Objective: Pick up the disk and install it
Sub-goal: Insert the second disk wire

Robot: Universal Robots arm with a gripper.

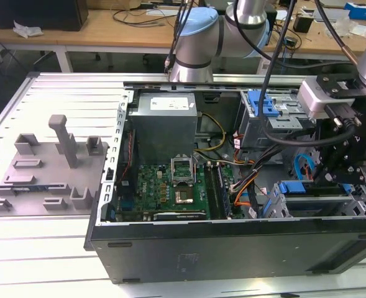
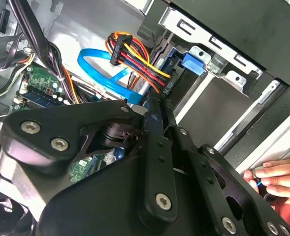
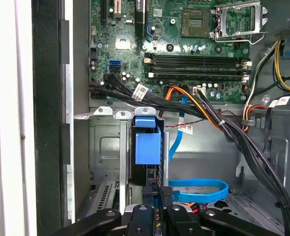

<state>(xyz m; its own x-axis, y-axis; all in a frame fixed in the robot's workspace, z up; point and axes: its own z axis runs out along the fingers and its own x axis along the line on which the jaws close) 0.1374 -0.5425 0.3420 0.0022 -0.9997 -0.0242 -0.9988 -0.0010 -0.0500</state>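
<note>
Blue-railed disk [image 3: 147,145] seemingly bayed, pincer [image 3: 157,196] above

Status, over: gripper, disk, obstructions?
Gripper low in the case, at the disk. Disk upright in the drive cage slot. Blue cable and wire bundle close by; a person's hand at the case edge.

Cable bundles [image 3: 223,128] and a blue ribbon cable [image 3: 199,189] crowd the case around the drive cage [image 3: 105,147], leaving the claw [image 3: 157,216] little room.
</note>
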